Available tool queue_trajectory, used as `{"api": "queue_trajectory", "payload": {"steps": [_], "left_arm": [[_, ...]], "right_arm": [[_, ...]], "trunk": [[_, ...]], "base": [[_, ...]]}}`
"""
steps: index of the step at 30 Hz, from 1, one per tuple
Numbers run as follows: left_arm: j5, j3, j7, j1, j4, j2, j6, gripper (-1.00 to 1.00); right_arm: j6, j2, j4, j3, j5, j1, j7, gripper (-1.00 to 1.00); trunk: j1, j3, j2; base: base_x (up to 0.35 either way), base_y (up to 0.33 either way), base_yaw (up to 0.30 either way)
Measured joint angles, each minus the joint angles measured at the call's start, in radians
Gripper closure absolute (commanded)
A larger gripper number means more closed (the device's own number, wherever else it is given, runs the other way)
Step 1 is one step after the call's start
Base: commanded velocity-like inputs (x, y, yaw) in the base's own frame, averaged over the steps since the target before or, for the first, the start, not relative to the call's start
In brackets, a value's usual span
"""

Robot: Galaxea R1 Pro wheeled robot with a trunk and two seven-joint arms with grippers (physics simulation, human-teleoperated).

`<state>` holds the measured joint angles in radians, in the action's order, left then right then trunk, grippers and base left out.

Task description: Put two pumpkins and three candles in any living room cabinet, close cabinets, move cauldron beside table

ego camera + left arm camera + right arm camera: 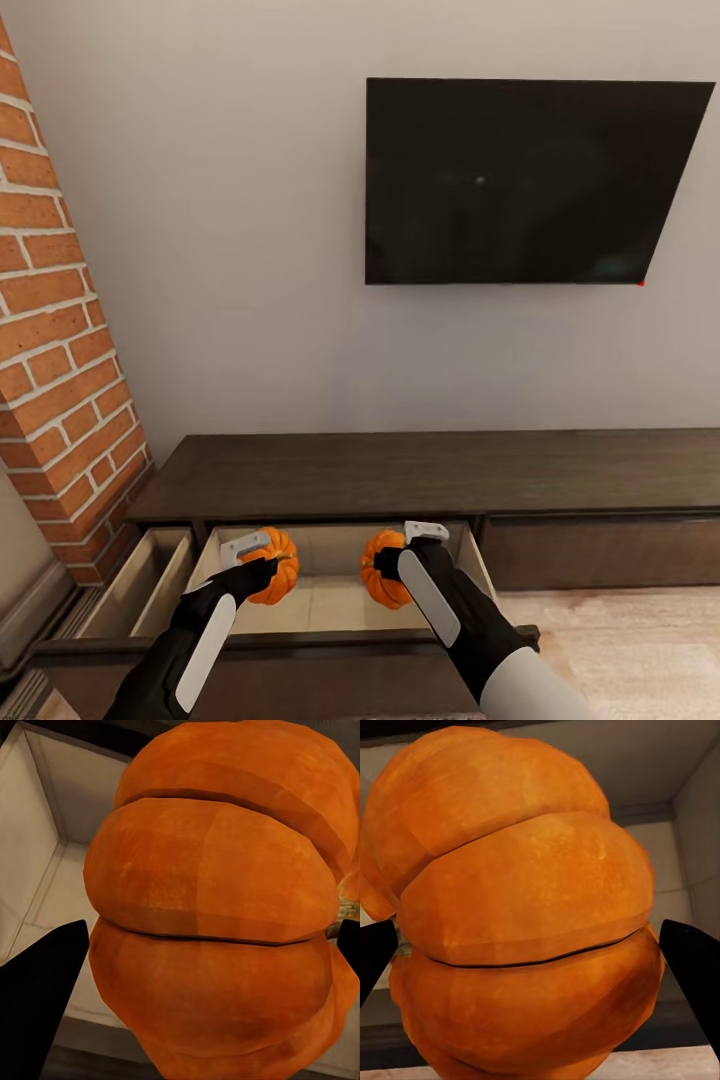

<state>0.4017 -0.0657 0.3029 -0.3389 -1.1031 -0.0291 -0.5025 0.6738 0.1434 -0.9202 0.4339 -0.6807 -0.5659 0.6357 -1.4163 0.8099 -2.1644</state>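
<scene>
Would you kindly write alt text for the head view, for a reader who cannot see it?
Two black end effectors, left and right, each hold an orange pumpkin, left pumpkin and right pumpkin, over an open drawer of a dark-brown cabinet. A dark television hangs above; a brick column stands left.

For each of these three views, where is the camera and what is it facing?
Head view: up high, facing the wall, TV and cabinet; both arms show.
Left wrist view: on the left hand, facing its pumpkin; dark fingertips show.
Right wrist view: on the right hand, facing its pumpkin.
All share the open drawer.
</scene>
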Motion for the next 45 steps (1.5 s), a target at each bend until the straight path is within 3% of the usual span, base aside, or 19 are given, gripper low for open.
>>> {"api": "queue_trajectory", "payload": {"steps": [3, 7, 12, 17, 39, 45], "left_arm": [[0.0, 0.0, 0.0, 0.0, 0.004, 0.0, 0.004, 1.0], [0.0, 0.0, 0.0, 0.0, 0.006, 0.0, 0.005, 1.0], [0.001, 0.001, 0.0, 0.0, 0.007, 0.001, 0.007, 1.0], [-0.001, 0.001, 0.0, 0.0, 0.007, 0.0, 0.007, 1.0], [-0.001, 0.001, -0.002, 0.0, 0.004, 0.002, 0.004, 1.0], [0.0, 0.001, -0.003, 0.0, 0.004, 0.002, 0.005, 1.0]], "right_arm": [[-0.006, 0.001, 0.001, 0.0, 0.0, 0.0, 0.0, 1.0], [-0.071, 0.001, 0.002, 0.002, 0.003, 0.0, 0.0, 1.0], [-0.129, 0.001, 0.003, 0.06, 0.035, 0.0, -0.001, 1.0], [-0.163, 0.001, 0.003, 0.077, 0.039, 0.0, -0.002, 1.0], [-0.165, 0.001, 0.001, 0.08, 0.038, 0.0, -0.009, 1.0], [-0.164, 0.002, -0.002, 0.08, 0.04, 0.0, -0.037, 1.0]], "trunk": [[-0.011, 0.009, -0.021], [-0.027, 0.022, -0.049], [-0.046, 0.038, -0.084], [-0.065, 0.053, -0.119], [-0.065, 0.053, -0.119], [-0.084, 0.069, -0.154]], "base": [[0.0, 0.0, 0.0], [0.0, 0.0, 0.0], [0.0, 0.0, 0.0], [0.0, 0.0, 0.0], [0.054, 0.0, 0.0], [0.0, 0.0, 0.065]]}}
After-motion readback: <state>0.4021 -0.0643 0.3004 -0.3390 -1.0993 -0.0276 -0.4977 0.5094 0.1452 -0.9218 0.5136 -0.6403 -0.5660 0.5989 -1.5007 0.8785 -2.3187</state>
